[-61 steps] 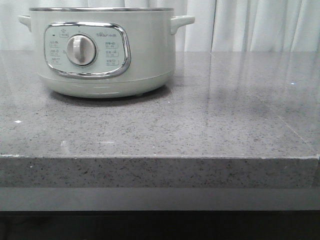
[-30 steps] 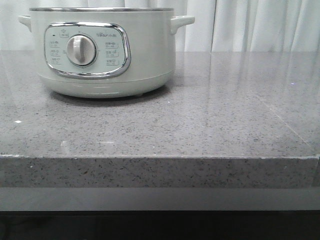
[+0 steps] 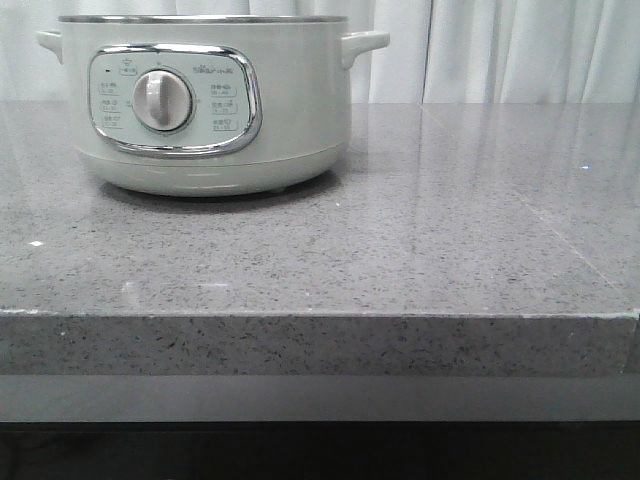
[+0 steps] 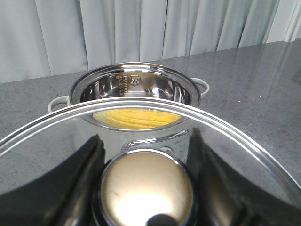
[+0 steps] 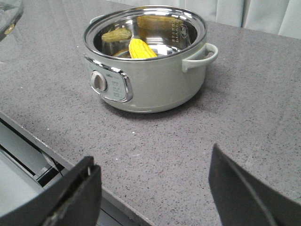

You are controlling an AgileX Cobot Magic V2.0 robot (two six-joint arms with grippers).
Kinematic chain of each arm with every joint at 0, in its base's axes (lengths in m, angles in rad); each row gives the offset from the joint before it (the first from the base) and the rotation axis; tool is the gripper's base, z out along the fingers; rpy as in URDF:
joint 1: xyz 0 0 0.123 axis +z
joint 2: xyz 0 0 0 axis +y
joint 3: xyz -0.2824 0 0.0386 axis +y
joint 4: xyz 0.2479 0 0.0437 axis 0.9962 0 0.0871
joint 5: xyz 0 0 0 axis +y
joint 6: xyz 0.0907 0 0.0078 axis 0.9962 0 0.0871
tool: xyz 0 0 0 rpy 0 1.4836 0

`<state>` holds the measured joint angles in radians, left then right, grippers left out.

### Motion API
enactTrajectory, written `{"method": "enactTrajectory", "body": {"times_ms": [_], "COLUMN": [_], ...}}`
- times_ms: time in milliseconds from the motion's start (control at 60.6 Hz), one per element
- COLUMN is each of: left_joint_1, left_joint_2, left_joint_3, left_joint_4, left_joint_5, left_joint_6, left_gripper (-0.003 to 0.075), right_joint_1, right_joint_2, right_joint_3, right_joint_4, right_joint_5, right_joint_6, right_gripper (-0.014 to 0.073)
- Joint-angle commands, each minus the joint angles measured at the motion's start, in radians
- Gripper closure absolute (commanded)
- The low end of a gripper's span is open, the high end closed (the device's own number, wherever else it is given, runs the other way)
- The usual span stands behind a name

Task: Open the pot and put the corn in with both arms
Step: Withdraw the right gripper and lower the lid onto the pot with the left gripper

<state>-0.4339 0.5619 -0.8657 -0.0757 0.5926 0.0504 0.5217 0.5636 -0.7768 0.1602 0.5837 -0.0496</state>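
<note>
**Mia:** Could you read the words on the pot (image 3: 205, 105)?

**Ben:** No. Its control panel (image 3: 173, 100) had little marks and words around the round dial (image 3: 162, 99), but they were too small to read. Inside the shiny bowl there was a tiny crest and lines of print, too small as well.

**Mia:** Where did the pot sit?

**Ben:** On the grey speckled bench (image 3: 400, 250), far back and on the left in the front view. The front edge of the bench was well apart from it, and a wide bare stretch ran out to the right. White curtains (image 3: 520, 50) hung behind.

**Mia:** Was the pot open?

**Ben:** Yes. The glass lid (image 4: 235, 136) was off and up in the air above the bench, in front of the pot. The left end effector (image 4: 146, 188) was clenched around the lid's round knob (image 4: 146, 188), one dark finger on each side.

**Mia:** And the corn (image 5: 141, 48)?

**Ben:** It lay inside the pot, leaning on the metal wall. Its yellow showed through the lid in the left wrist view too.

**Mia:** What about the other arm?

**Ben:** The right end effector (image 5: 153, 188) hung over the front edge of the bench, well apart from the pot. Its fingers (image 5: 75, 193) were spread wide and held nothing.
</note>
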Motion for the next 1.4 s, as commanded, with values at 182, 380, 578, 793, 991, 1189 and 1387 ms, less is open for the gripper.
{"method": "enactTrajectory", "body": {"times_ms": [182, 380, 578, 793, 991, 1189, 1387], "left_joint_1": [-0.005, -0.005, -0.005, -0.005, -0.005, -0.005, -0.005], "left_joint_2": [-0.003, 0.013, 0.136, 0.353, 0.575, 0.769, 0.925], "left_joint_3": [-0.041, -0.041, -0.106, -0.243, -0.398, -0.543, -0.661], "left_joint_4": [-0.008, -0.033, -0.036, -0.036, -0.034, -0.034, -0.034], "left_joint_5": [-0.148, -0.250, -0.297, -0.299, -0.309, -0.367, -0.406], "left_joint_6": [-0.004, -0.004, -0.004, -0.004, -0.004, -0.004, -0.004], "left_gripper": [0.0555, 0.0555, 0.0555, 0.0555, 0.0555, 0.0555, 0.0555], "right_joint_1": [0.000, 0.000, 0.000, 0.000, 0.000, 0.000, 0.000], "right_joint_2": [0.001, 0.001, 0.001, 0.001, 0.001, 0.001, 0.001], "right_joint_3": [-0.026, -0.026, -0.026, -0.026, -0.026, -0.026, -0.026], "right_joint_4": [0.008, 0.008, 0.008, 0.008, 0.008, 0.008, 0.008], "right_joint_5": [-0.081, -0.081, -0.080, -0.080, -0.080, -0.080, -0.076], "right_joint_6": [0.001, 0.001, 0.001, 0.001, 0.001, 0.001, 0.001], "right_gripper": [0.0085, 0.0085, 0.0085, 0.0085, 0.0085, 0.0085, 0.0085]}}
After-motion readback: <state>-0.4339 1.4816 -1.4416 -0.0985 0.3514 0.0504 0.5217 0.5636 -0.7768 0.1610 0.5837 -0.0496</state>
